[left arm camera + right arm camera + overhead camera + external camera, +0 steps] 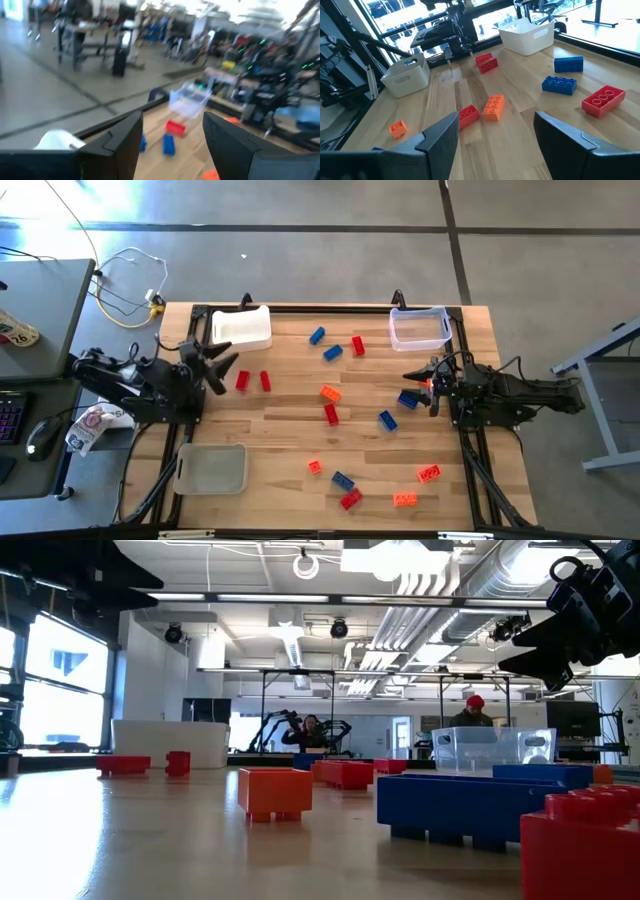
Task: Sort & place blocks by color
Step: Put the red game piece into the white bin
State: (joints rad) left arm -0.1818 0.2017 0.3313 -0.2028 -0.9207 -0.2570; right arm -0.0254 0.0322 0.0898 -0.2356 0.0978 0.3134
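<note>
Left gripper (228,363) hung open and empty at the desk's (290,440) left edge, its fingers (122,140) spread, probably because nothing had been picked yet. Two red blocks (252,381) lay just ahead of it, the likeliest first reach. A white tray (240,328) sat close to one side of this gripper and a paler tray (212,468) farther off to its other side, so drops could be short.

Between the two grippers the blocks lay loose and mixed: a blue pair (325,344) and a red one (358,346) toward the far rim, an orange block (330,392) and a red one (331,414) in the middle, more scattered along the near rim (375,485). None sat in any tray, so sorting looked unstarted.

Right gripper (418,376) hovered wide and empty at the right edge, a blue block (408,399) just beside it and the clear tray (420,328) near, seemingly poised for blues.
</note>
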